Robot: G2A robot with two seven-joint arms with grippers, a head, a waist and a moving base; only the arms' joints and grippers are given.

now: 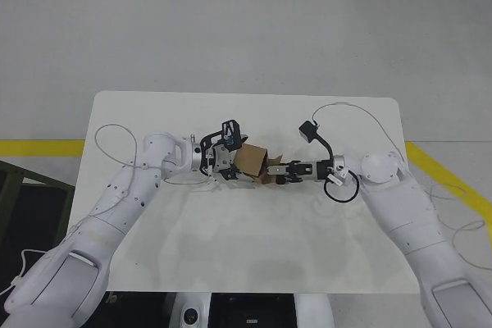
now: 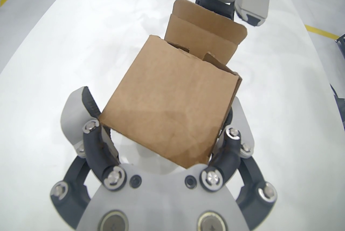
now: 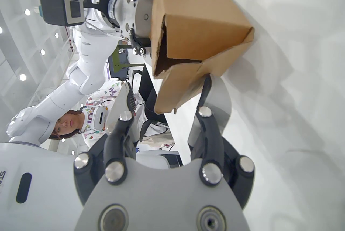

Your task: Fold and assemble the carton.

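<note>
1. Holds left arm bent at the elbow, wrist turned toward the other arm.
2. Grips carton with left gripper - one finger pressed on each side.
3. Holds right arm stretched inward, wrist facing the left one.
4. Keeps right gripper spread - one fingertip touching the carton's flap, the other apart from it.

The brown cardboard carton was tilted over the middle of the white table, its body squared up, one end open with a long flap sticking out
</note>
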